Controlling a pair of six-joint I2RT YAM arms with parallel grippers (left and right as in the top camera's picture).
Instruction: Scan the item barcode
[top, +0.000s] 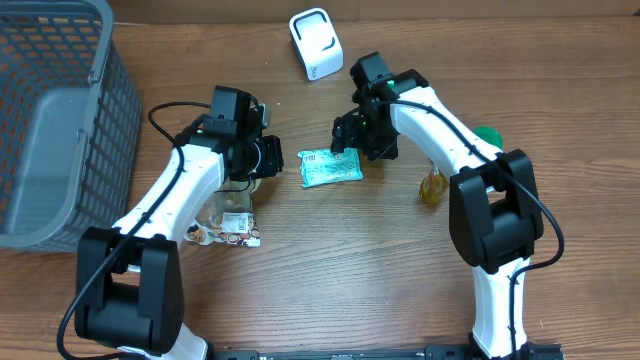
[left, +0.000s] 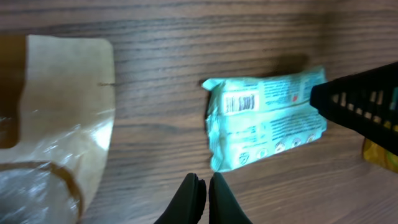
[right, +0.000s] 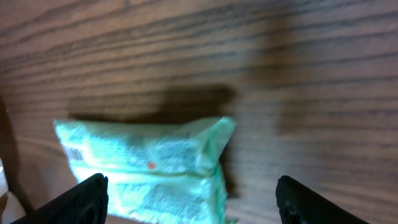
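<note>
The wooden tabletop (top: 400, 290) carries a grey mesh basket (top: 118, 100) at its left edge, seen only from overhead. That view alone also shows both arms reaching in toward the middle, a white device (top: 316, 44) standing near the far edge, and a green object (top: 488, 134) beside the right arm.

The teal packet (top: 331, 167) lies flat in the middle of the tabletop, between the two end effectors. The left end effector (top: 268, 155) sits just to its left, the right end effector (top: 352, 140) over its right end.

Under the left arm lies a clear bag of snacks (top: 225, 231); the left wrist camera shows it only as crinkled plastic and brown card (left: 62, 124).

A yellow bottle (top: 432, 187) stands by the right arm, and is a mere yellow sliver in the left wrist camera.

The left wrist camera shows most clearly the packet's barcode (left: 240, 102), face up near its left end, and its own fingers (left: 191, 198) pressed together on nothing, short of the packet. It also catches one black finger of the right end effector over the packet's right end.

The right wrist camera shows its fingers (right: 87, 199) spread wide, with the packet's end between them; the right-hand finger stands clear of it.
</note>
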